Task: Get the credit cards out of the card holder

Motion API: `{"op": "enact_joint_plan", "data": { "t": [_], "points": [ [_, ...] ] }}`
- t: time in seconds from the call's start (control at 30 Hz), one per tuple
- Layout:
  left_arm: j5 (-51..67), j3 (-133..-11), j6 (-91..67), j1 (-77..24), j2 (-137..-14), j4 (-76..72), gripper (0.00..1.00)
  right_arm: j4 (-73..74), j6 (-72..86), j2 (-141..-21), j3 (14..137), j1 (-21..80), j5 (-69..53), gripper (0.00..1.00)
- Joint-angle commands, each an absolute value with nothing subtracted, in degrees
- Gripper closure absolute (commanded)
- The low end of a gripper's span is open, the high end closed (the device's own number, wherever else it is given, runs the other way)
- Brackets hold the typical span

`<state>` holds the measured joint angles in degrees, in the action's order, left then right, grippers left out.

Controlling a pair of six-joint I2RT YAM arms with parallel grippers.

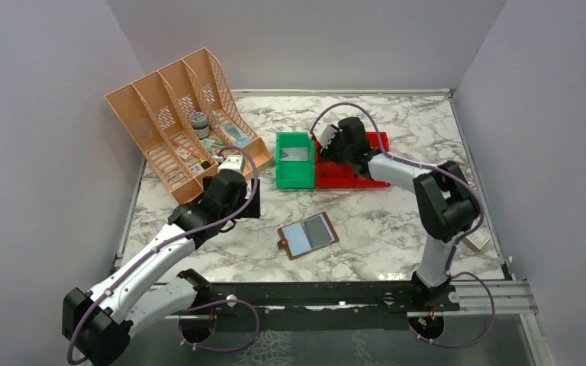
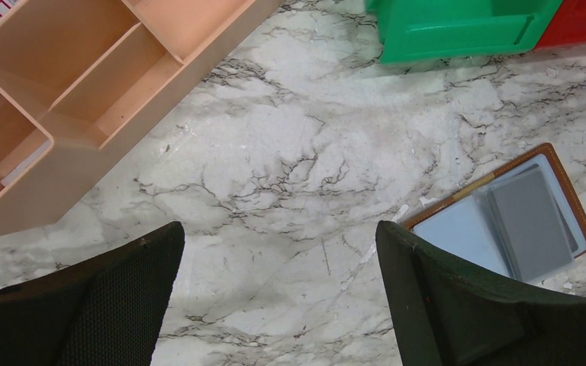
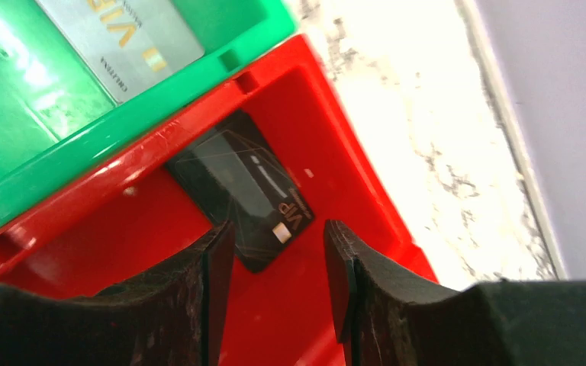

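The brown leather card holder (image 1: 308, 235) lies open on the marble table, with grey plastic sleeves on its right half and pale grey-blue on its left. In the left wrist view the holder (image 2: 561, 164) and its grey sleeves (image 2: 530, 225) lie to the right of my open, empty left gripper (image 2: 278, 232), which hovers over bare table (image 1: 250, 200). My right gripper (image 1: 326, 145) is open and empty over the red bin (image 3: 297, 320), just above a black VIP card (image 3: 244, 191) lying in it. A silver VIP card (image 3: 122, 38) lies in the green bin (image 3: 15, 114).
The green bin (image 1: 294, 160) and red bin (image 1: 351, 171) stand side by side at the back centre. An orange file organizer (image 1: 175, 122) with small items stands at the back left. A small white box (image 1: 476, 242) lies by the right arm.
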<state>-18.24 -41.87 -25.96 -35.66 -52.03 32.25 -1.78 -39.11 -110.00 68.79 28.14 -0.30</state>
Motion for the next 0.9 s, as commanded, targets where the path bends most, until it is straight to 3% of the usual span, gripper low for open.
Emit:
{"op": "enact_joint_plan", "data": {
  "t": [0.0,0.17,0.33,0.47,0.57,0.7,0.87],
  "points": [
    [-17.58,-41.89,-25.92,-35.88,-50.67,32.52,0.01,-12.25,-30.18,-99.46,63.24,28.37,-1.66,0.52],
    [-18.26,-41.96,-25.74,-35.90,-50.16,31.92,0.01,-18.02,-10.36,-88.14,53.58,28.39,-2.05,0.51],
    [-16.54,-42.01,-26.12,-35.90,-49.91,31.74,0.01,-22.37,10.12,-77.60,41.93,28.34,-10.09,0.51],
    [-16.64,-41.32,-27.28,-35.82,-47.97,29.97,0.01,-7.08,27.17,-73.61,41.80,28.42,-3.56,0.56],
    [-12.29,-40.36,-27.43,-35.81,-47.07,26.55,0.01,1.05,32.29,-72.14,40.83,28.48,-5.54,0.56],
    [-2.26,-39.21,-32.38,-35.92,-48.72,21.26,0.01,0.21,35.69,-67.84,35.84,28.41,-13.52,0.57],
    [7.77,-38.11,-40.23,-38.05,-53.92,14.45,0.13,-0.97,37.13,-67.99,34.08,28.54,-22.62,0.62]
  ]
}}
